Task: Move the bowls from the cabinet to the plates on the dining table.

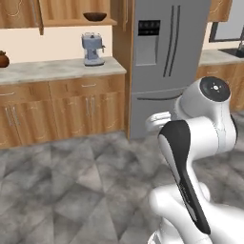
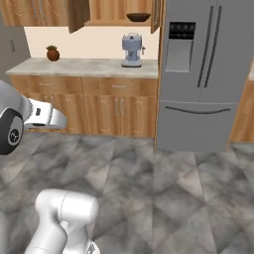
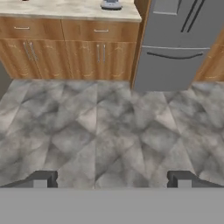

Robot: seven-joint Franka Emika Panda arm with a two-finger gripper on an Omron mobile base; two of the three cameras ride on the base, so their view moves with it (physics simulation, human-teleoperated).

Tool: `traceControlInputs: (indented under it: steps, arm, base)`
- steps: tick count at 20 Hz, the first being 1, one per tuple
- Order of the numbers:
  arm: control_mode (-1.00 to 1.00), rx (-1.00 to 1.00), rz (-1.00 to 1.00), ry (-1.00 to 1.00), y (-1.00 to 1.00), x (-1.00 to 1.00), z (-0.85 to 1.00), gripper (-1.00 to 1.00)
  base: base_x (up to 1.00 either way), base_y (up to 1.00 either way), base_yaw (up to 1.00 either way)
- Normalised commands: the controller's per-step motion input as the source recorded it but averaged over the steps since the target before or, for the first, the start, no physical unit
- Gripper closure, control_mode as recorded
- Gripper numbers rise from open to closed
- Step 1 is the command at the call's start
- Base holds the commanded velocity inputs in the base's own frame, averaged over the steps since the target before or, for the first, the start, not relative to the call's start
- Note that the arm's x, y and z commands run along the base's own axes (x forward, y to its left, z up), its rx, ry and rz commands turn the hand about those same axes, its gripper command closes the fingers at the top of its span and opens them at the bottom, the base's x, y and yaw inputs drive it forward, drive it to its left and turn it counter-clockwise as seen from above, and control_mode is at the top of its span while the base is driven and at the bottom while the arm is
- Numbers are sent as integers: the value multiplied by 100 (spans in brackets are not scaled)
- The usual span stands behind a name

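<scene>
The dark brown bowl [image 1: 95, 16] sits on the shelf of the open wall cabinet [image 1: 76, 21], at about 11 o'clock in the left base view, directly above the grey coffee machine [image 1: 92, 49]. The gripper [image 3: 112, 179] hangs over bare floor, jaws wide apart and empty. A low reach here would clear the machine and the open cabinet door [image 2: 78, 15]; the refrigerator [image 2: 208, 74] crowds the right. Floor ahead looks open for driving.

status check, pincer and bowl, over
Pincer open, empty, over floor. Dark bowl on open cabinet shelf above coffee machine. Nothing in the way.
</scene>
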Motion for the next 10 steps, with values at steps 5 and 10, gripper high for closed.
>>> traceControlInputs:
  steps: [5, 10]
  arm:
    - [100, 0, 0, 0, 0, 0, 0, -100]
    - [100, 0, 0, 0, 0, 0, 0, -100]
  base:
    - [100, 0, 0]
    - [100, 0, 0]
